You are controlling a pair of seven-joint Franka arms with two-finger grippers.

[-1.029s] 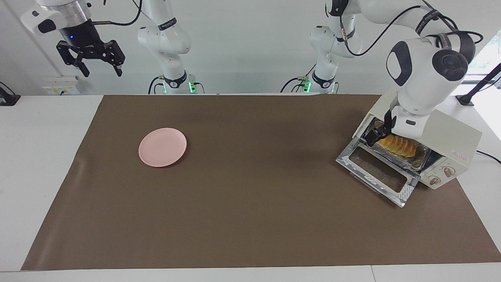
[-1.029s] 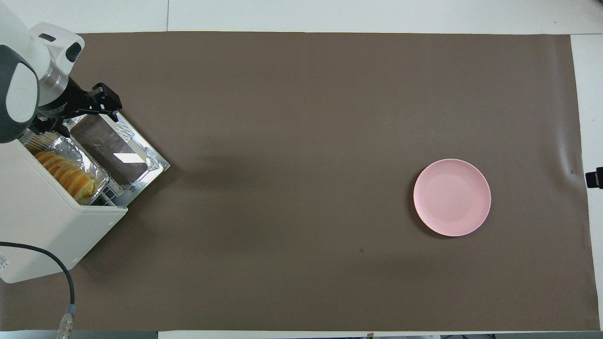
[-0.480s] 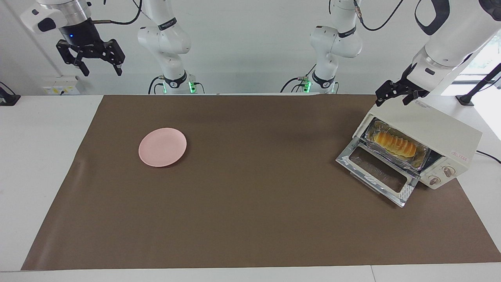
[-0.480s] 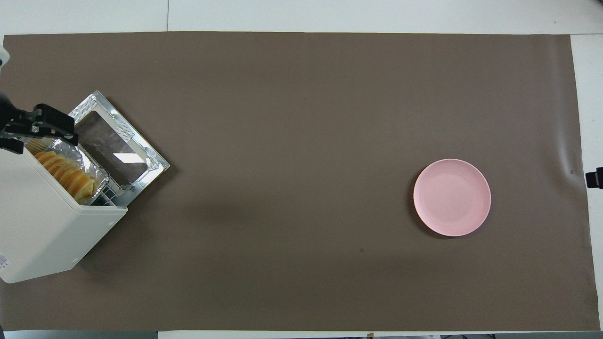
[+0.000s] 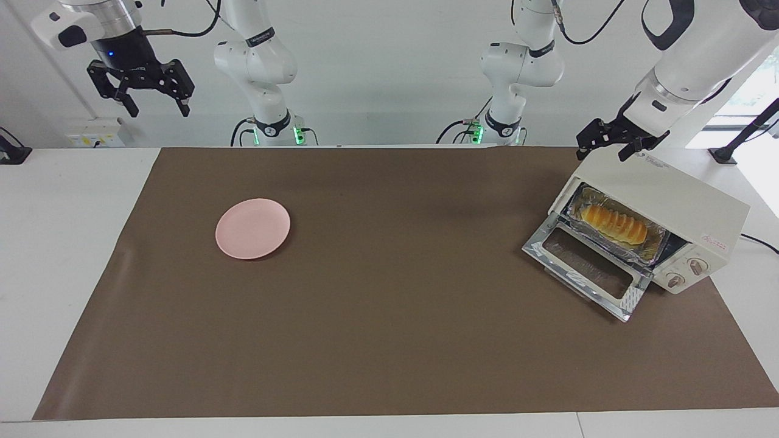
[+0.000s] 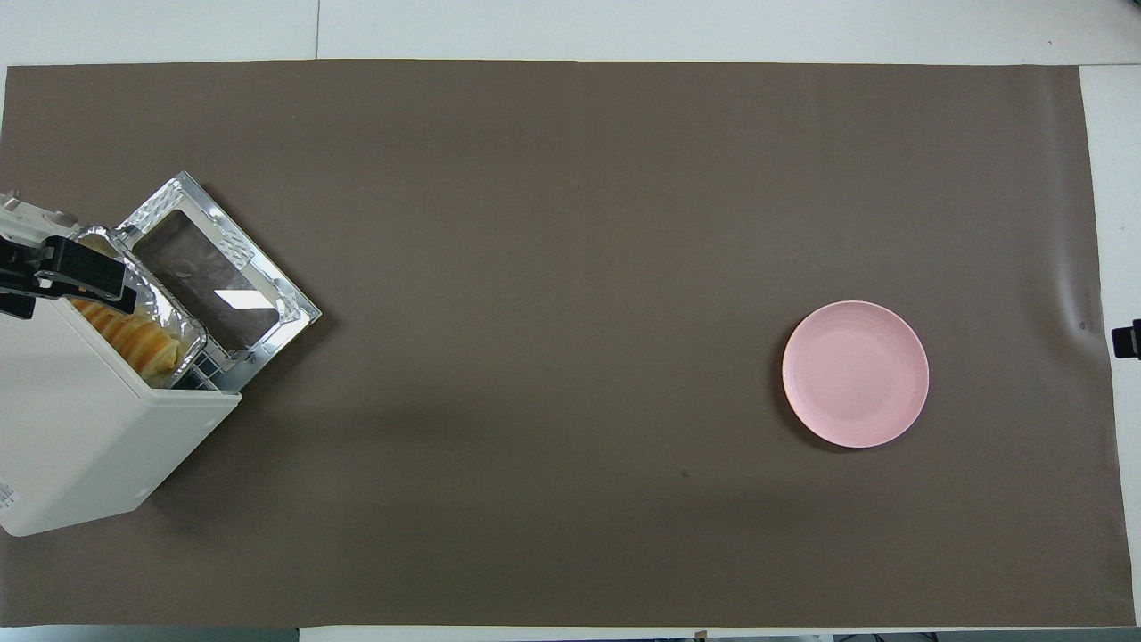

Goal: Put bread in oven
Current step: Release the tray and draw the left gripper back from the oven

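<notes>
Left hand [image 5: 610, 145], wide and empty, hangs over the oven [image 5: 669, 207] top; right hand [image 5: 141, 85], wide, waits raised. Bread [image 5: 613, 223] lies in foil tray [image 5: 654, 243] inside. Door [image 5: 584, 264] down: judged next, lift it squarely from its outer edge.

White table [image 5: 73, 255] with a big brown mat [image 5: 389, 304] over most of it — bare white strips show at both ends and along the edges. Mat has a slight crease near the right arm's end. Plain pale wall [image 5: 389, 73] at the robots' end. White socket box [image 5: 94, 135] low on the wall. Bright window [image 5: 758, 91] at the left arm's end — even daylight, soft shadows.
</notes>
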